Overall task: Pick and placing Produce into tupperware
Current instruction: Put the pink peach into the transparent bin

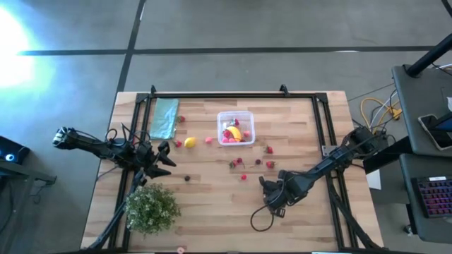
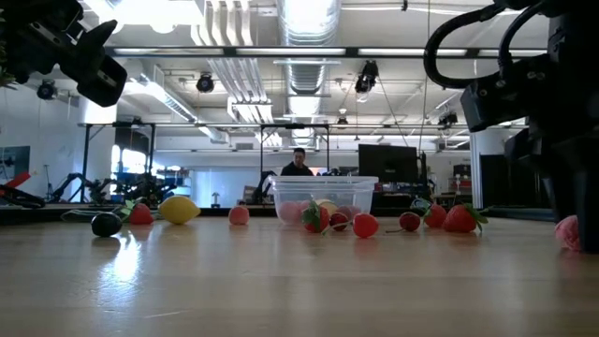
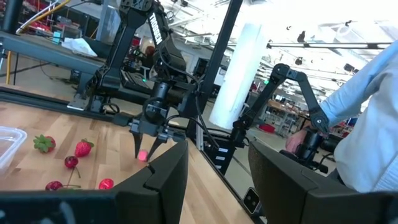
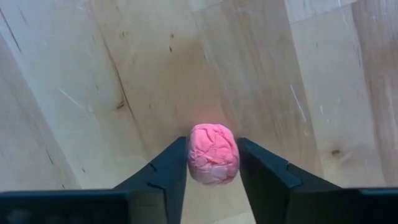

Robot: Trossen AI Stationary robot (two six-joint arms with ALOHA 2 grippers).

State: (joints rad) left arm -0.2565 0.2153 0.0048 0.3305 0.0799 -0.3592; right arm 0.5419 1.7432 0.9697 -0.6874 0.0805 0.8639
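Note:
The clear tupperware (image 1: 235, 116) stands at the far middle of the table with a banana and red pieces inside. Loose produce lies around it: a lemon (image 1: 189, 142), a pink piece (image 1: 208, 140), strawberries (image 1: 268, 149), cherries (image 1: 236, 164) and one dark piece (image 1: 187, 178). My right gripper (image 1: 270, 192) points down at the table near of the strawberries and is shut on a pink fruit (image 4: 213, 154). My left gripper (image 1: 168, 159) hangs open at the table's left side, above the wood, holding nothing; its fingers (image 3: 163, 180) stand partly apart. My right gripper pinches the pink fruit's two opposite sides (image 4: 191, 155) between its two fingers, at their free ends. The fingers come from above, pointing down. The fruit (image 2: 567, 232) sits at about table height; whether it still rests on the wood I cannot tell.
A teal cloth (image 1: 164, 118) lies at the far left. A green leafy bush (image 1: 152, 208) stands at the near left, just near of my left gripper. A black frame (image 1: 233, 94) runs along the far edge. A person's sleeve (image 3: 373, 124) shows beyond the table's right side.

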